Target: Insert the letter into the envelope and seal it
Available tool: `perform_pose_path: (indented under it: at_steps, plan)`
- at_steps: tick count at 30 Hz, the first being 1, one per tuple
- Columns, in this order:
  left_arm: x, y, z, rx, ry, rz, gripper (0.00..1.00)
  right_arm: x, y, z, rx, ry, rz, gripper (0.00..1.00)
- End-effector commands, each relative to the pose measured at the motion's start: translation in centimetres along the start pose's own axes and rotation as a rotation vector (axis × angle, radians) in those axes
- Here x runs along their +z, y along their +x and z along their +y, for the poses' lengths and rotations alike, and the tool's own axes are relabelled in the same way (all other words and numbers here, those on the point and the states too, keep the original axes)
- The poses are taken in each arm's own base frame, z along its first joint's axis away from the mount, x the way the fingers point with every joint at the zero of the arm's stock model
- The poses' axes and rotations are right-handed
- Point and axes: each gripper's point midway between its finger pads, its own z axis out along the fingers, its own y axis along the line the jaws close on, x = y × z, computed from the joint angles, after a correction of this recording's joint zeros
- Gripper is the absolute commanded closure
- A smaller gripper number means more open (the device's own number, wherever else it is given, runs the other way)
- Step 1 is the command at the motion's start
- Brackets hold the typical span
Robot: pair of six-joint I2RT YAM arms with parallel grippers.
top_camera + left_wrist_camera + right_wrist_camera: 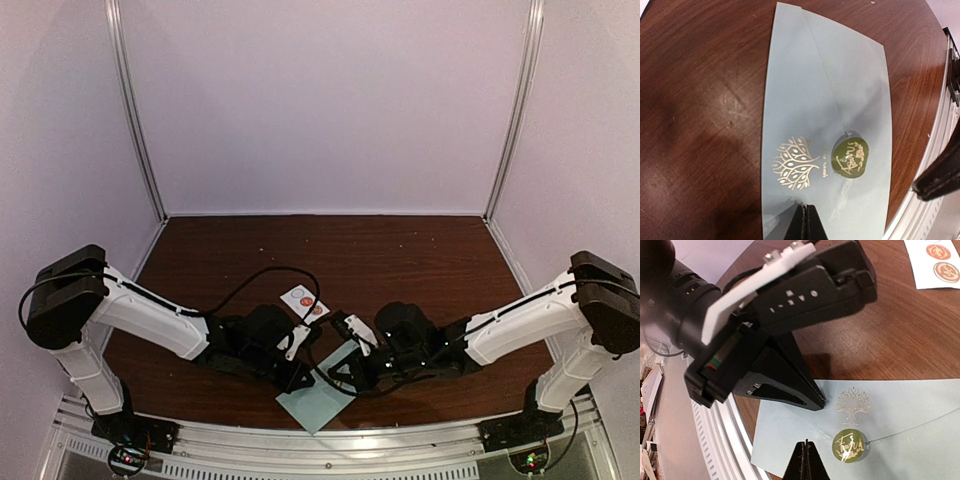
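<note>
The light blue envelope [322, 402] [825, 110] [910, 407] lies flat on the brown table at its near edge. Its pointed flap is folded down. A round green seal with gold script [850, 157] [848, 445] sits on the flap's tip, beside a gold tree emblem [792, 162] [853, 402]. My left gripper [303, 383] [806, 207] [822, 402] is shut, its tips resting on the envelope near the emblem. Shut as well, my right gripper [345, 372] [805, 442] has its tips over the envelope just left of the seal. The letter is out of view.
A white sticker sheet [305, 300] [935, 262] with round orange-red stickers lies just behind the two grippers. The metal front rail [330, 450] [935, 200] runs right beside the envelope. White walls close in the table on three sides.
</note>
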Motion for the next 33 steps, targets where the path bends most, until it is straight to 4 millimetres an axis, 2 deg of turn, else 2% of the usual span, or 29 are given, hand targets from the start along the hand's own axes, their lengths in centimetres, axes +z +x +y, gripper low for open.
perform_pose_path:
  at_steps: [1,20,28,33]
  plan:
    - [0.5,1.9,1.4,-0.016,-0.053,0.050,0.99,0.3,0.0,-1.8,0.034,0.069,-0.027,1.00]
    - [0.5,2.0,1.4,-0.015,-0.054,0.055,1.00,2.9,2.3,-4.6,0.059,0.162,0.065,1.00]
    - [0.5,2.0,1.4,-0.012,-0.056,0.058,1.00,3.9,3.1,-4.4,0.059,0.134,0.106,1.00]
    - [0.5,2.0,1.5,-0.013,-0.058,0.059,1.00,3.5,3.7,-4.3,0.072,0.132,0.119,1.00]
